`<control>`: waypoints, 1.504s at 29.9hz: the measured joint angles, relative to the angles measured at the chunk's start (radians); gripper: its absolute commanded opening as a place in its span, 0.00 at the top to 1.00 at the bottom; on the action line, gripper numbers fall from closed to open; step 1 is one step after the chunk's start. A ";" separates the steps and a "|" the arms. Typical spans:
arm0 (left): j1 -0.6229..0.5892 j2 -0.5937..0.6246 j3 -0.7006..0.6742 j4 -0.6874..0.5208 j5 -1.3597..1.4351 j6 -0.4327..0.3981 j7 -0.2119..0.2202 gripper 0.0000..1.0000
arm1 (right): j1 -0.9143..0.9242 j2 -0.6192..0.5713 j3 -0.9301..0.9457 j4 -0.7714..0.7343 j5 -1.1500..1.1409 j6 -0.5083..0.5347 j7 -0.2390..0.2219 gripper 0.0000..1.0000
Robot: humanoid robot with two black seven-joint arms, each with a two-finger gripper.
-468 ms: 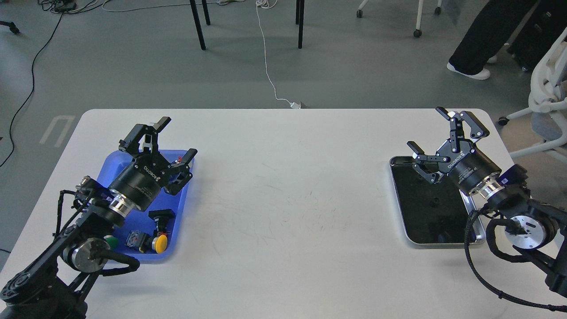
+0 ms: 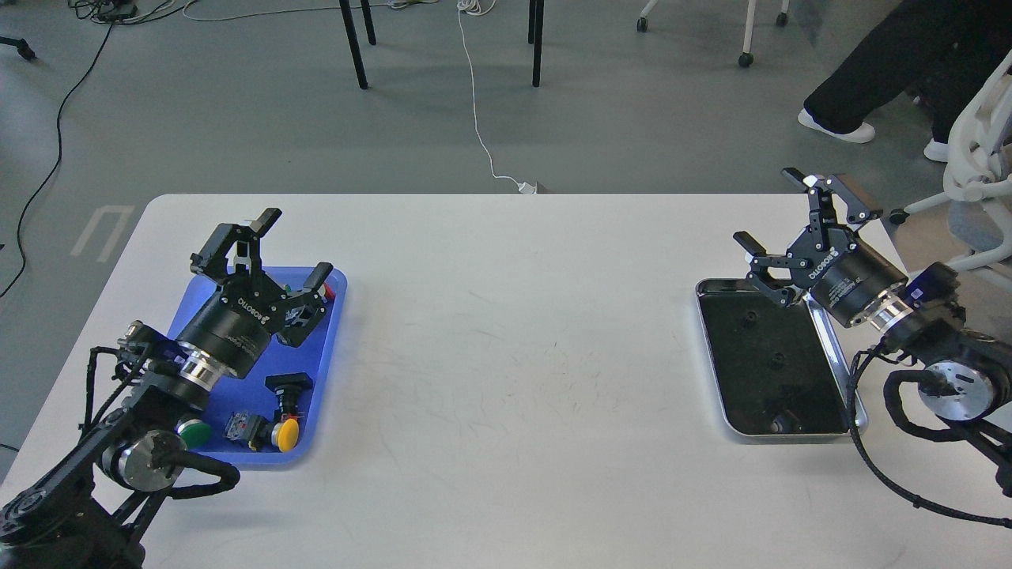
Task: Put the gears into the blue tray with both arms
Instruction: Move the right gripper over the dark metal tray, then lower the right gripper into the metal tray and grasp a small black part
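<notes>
The blue tray (image 2: pixel 322 348) lies at the table's left. My left gripper (image 2: pixel 294 244) hovers open over its far end with nothing between the fingers. Small dark round gears (image 2: pixel 778 359) show faintly on the black inside of the silver-rimmed metal tray (image 2: pixel 713 357) at the right, another gear (image 2: pixel 748 316) further back. Above that tray's far right corner my right gripper (image 2: pixel 766 207) is held open and empty. The left arm covers part of the blue tray's left side.
Push-button switches lie in the blue tray: a yellow-capped one (image 2: pixel 286 433), a green-capped one (image 2: pixel 192 432), a black one (image 2: pixel 288 384). A white office chair (image 2: pixel 980 178) stands just off the table's right edge. A person's legs (image 2: pixel 862 87) are beyond.
</notes>
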 measured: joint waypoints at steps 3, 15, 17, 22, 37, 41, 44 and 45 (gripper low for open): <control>-0.006 0.009 0.001 0.000 0.004 0.000 -0.009 0.02 | 0.057 -0.057 -0.008 0.032 -0.193 0.000 0.000 0.00; -0.019 0.018 0.000 -0.013 0.006 0.000 -0.061 0.02 | 0.445 -0.232 -0.372 0.063 -0.949 0.000 0.000 0.00; -0.020 0.020 0.000 -0.019 0.006 0.000 -0.061 0.02 | 0.513 -0.233 -0.462 0.063 -1.058 0.000 0.000 0.00; -0.021 0.024 0.001 -0.047 0.008 0.000 -0.061 0.02 | 0.621 -0.203 -0.634 0.065 -1.279 0.000 0.001 0.00; -0.019 0.050 0.002 -0.056 0.038 0.000 -0.059 0.02 | 0.648 0.082 -0.893 -0.126 -1.453 0.000 0.000 0.06; -0.017 0.053 0.002 -0.056 0.039 0.000 -0.059 0.02 | 0.644 0.087 -0.914 -0.128 -1.453 0.000 0.000 0.10; -0.017 0.051 0.002 -0.056 0.039 0.000 -0.059 0.02 | 0.635 0.086 -0.920 -0.128 -1.453 0.000 0.000 0.21; -0.017 0.049 0.002 -0.056 0.040 0.000 -0.059 0.02 | 0.631 0.085 -0.923 -0.129 -1.453 0.000 0.000 0.23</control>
